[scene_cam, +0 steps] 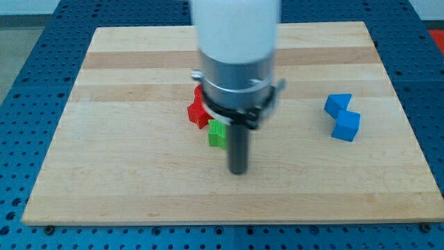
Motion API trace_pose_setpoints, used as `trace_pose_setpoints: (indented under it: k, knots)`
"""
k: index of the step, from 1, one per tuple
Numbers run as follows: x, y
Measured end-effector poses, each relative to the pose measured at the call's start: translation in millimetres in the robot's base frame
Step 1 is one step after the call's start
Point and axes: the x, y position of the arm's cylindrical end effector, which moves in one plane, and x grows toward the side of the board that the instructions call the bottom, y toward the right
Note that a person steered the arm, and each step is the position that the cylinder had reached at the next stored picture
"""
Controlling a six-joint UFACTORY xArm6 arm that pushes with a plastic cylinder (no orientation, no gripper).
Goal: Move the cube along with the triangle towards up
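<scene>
Green block (218, 134) sits just to the view's upper left of my tip (238, 172), with the red block (198, 111) right beyond it toward the top, partly hidden by the arm so its shape is unclear; I judge the tip is set low so an upward push drives both together. No fingers exist here, only the bare rod grasping nothing. Tabletop (139, 180) has open room above the pair before the top edge, and the blue blocks (343, 117) lie well apart at the view's right.
</scene>
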Motion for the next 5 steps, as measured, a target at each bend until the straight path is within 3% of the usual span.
trace_pose_setpoints:
  k: [2,4,5]
  knots:
    - [24,111]
    - [21,135]
    - [-8,153]
